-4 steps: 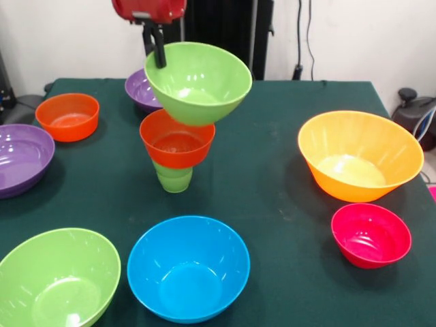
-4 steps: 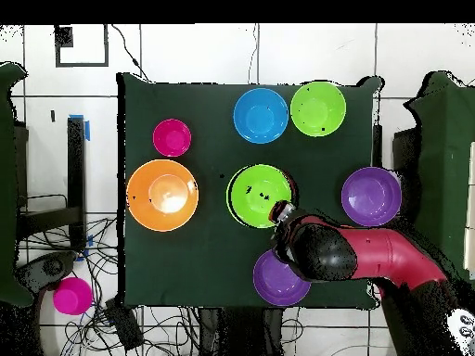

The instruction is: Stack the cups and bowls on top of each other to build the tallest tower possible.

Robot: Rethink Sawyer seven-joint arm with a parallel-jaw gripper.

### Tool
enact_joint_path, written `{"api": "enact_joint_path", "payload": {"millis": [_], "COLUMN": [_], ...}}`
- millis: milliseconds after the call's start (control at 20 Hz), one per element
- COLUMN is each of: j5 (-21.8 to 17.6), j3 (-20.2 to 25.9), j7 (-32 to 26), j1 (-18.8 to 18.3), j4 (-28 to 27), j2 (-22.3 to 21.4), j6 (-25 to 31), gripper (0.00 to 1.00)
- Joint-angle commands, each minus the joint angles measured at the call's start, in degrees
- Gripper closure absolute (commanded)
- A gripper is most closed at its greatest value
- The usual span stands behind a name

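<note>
While the gripper (image 1: 155,51) pinches the rim of a lime-green bowl (image 1: 199,82), that bowl hangs tilted just above the tower (image 1: 178,146): light-green cup (image 1: 174,178) at the base, small orange-red bowl (image 1: 177,139) nested above. Narrow base, wide top; likely held to be lowered onto it. Tower stands mid-table (image 1: 272,184). Blue bowl (image 1: 188,268) sits near in front, purple bowl (image 1: 139,88) just behind. Open cloth lies toward the large orange bowl (image 1: 360,155).

The red arm (image 1: 148,8) comes down from above, just over the green bowl (image 1: 198,82). Its black claw (image 1: 157,51) points down and pinches the bowl's rim, one finger inside and one outside. From overhead, the arm (image 2: 366,255) reaches in beside that bowl (image 2: 261,195).
</note>
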Motion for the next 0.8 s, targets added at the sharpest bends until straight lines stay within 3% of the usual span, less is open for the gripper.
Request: {"api": "enact_joint_path", "payload": {"millis": [50, 600, 800], "j5": [-5.19, -2.00, 0.62], "j3": [-2.77, 0.76, 3.13], "j7": [-5.35, -9.08, -11.83], "j1": [2.50, -0.88, -2.83], "j4": [-4.24, -3.06, -1.98], "j2": [3.95, 0.31, -3.91], "j6": [2.13, 6.86, 10.46], "gripper": [1.00, 1.00, 1.00]}}
